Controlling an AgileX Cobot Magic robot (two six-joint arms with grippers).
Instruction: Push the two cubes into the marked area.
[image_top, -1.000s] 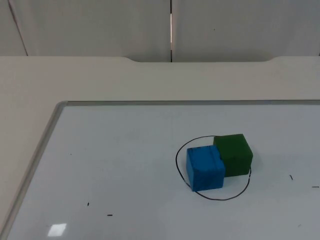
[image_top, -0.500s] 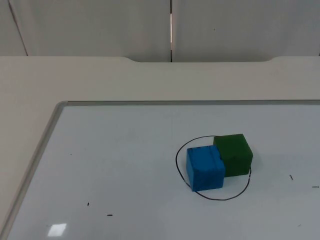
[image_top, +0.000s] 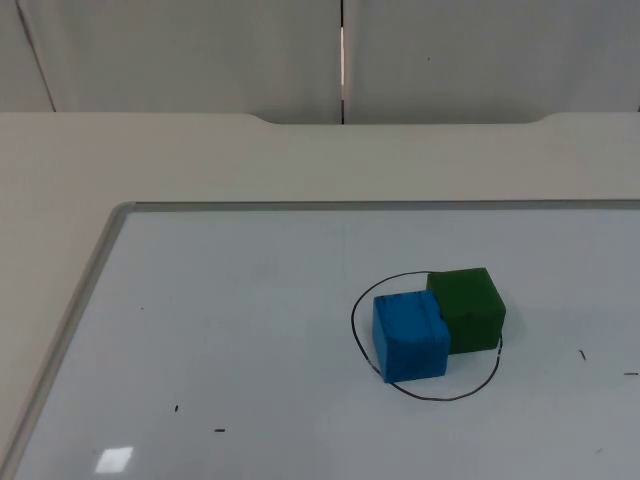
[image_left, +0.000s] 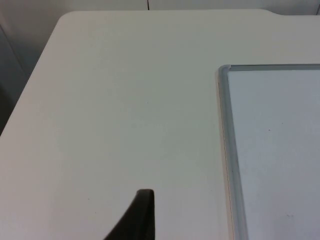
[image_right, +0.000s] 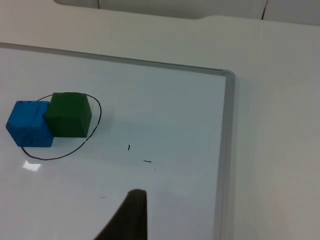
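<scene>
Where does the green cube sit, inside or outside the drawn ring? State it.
Almost wholly inside. The green foam cube rests within the black drawn ring on the whiteboard, its edges meeting the line, touching the blue foam cube.

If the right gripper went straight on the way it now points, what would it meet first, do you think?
Probably the bare whiteboard: the right gripper's fingertip hangs above it, near small pen marks. The green cube and blue cube sit off to one side, so likely missed; depth is unclear.
</scene>
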